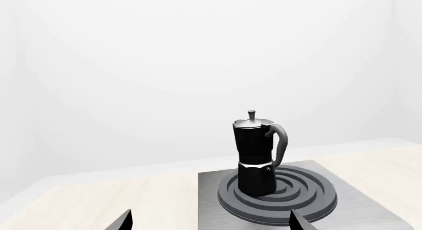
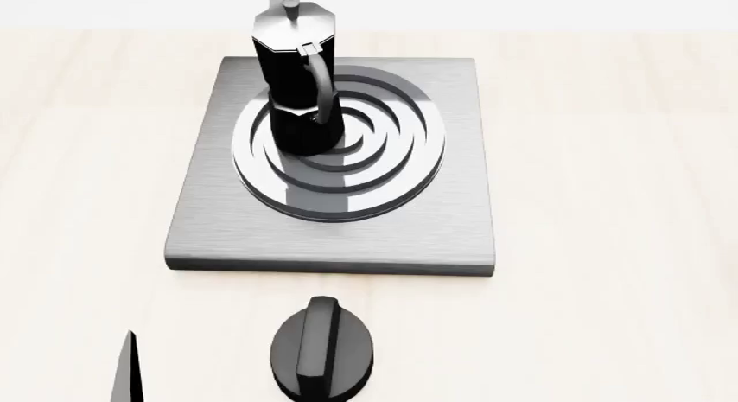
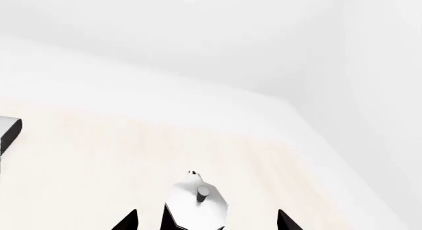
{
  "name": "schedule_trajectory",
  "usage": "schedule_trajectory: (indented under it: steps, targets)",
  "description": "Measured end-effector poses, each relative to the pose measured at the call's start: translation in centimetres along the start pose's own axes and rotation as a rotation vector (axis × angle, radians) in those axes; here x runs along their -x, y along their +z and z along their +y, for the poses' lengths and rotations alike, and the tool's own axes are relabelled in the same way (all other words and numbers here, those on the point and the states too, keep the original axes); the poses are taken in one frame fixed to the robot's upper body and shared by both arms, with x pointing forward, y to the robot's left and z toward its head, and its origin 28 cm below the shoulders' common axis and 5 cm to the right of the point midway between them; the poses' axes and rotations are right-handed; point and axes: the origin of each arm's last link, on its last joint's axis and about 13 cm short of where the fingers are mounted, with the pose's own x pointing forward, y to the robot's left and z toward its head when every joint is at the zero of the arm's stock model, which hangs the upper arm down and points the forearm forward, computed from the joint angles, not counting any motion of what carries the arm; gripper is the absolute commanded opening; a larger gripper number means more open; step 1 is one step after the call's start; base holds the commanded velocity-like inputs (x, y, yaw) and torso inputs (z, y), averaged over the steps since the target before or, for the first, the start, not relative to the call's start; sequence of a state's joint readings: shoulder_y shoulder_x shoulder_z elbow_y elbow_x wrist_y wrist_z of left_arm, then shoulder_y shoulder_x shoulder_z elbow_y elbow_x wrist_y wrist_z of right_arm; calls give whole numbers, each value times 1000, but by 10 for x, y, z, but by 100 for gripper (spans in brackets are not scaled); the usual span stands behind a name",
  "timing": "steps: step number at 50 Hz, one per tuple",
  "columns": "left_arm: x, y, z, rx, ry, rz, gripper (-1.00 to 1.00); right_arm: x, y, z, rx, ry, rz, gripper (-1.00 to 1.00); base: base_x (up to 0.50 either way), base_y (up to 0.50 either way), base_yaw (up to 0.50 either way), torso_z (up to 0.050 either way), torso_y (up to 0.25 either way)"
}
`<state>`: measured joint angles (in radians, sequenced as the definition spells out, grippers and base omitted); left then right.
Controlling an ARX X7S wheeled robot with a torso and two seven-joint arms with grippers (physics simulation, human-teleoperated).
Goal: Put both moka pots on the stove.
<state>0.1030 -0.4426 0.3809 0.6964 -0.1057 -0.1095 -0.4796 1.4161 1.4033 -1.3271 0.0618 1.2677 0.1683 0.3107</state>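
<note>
One moka pot [image 2: 295, 82] is up on the stove [image 2: 450, 220]. The second moka pot [image 3: 195, 207] sits on the counter [image 3: 99, 156] right between my spread right gripper [image 3: 204, 221] tips. Rigid, slick metal, probably top-heavy, so I'd squeeze the faceted body.

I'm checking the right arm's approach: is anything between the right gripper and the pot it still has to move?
Nothing visible. In the right wrist view the second pot's silver lid sits directly between the open right gripper's fingertips, with only bare table around it. The other pot already stands on the stove.
</note>
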Motion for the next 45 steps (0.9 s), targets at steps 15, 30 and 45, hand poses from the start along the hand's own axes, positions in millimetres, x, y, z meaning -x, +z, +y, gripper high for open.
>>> schedule_trajectory:
  steps: [15,30,45]
  targets:
    - [0,0,-1,1,-4,1,100,-19,-16,-18,-24,-4,129,100,0,0,0,0,0]
    - [-1,-1,-3,1,-13,5,100,-42,-32,-15,-42,30,212,100,0,0,0,0,0]
    - [-1,-2,-5,2,-20,8,100,-56,-48,-9,-62,39,263,100,0,0,0,0,0]
